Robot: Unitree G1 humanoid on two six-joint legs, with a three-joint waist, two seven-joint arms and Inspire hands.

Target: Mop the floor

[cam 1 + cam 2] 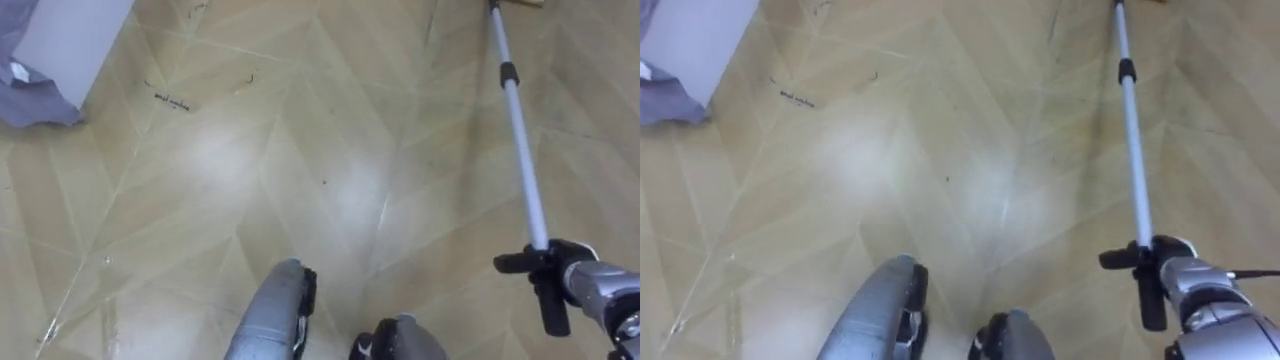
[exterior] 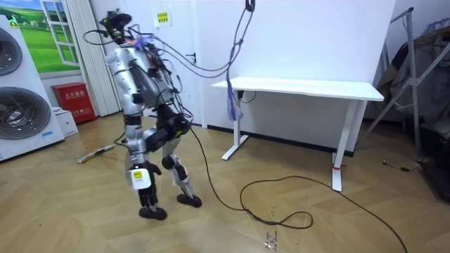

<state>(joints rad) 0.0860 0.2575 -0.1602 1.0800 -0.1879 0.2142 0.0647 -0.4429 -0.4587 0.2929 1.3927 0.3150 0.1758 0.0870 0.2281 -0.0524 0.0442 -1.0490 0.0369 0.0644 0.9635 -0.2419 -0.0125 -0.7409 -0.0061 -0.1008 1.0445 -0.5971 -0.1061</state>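
Long silver metal mop pole (image 1: 517,130) slants over the pale wooden zigzag floor (image 1: 300,150). The right hand (image 1: 598,287) curls its fingers round the pole's end. A white table (image 2: 302,88) stands near.

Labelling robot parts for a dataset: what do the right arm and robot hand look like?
The right robot hand has black, blocky fingers on a rounded silver-grey wrist; the forearm is the same silver-grey metal. A thin dark cable runs off beside the wrist.

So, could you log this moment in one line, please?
right hand: gripping mop pole | mop head: on parquet floor
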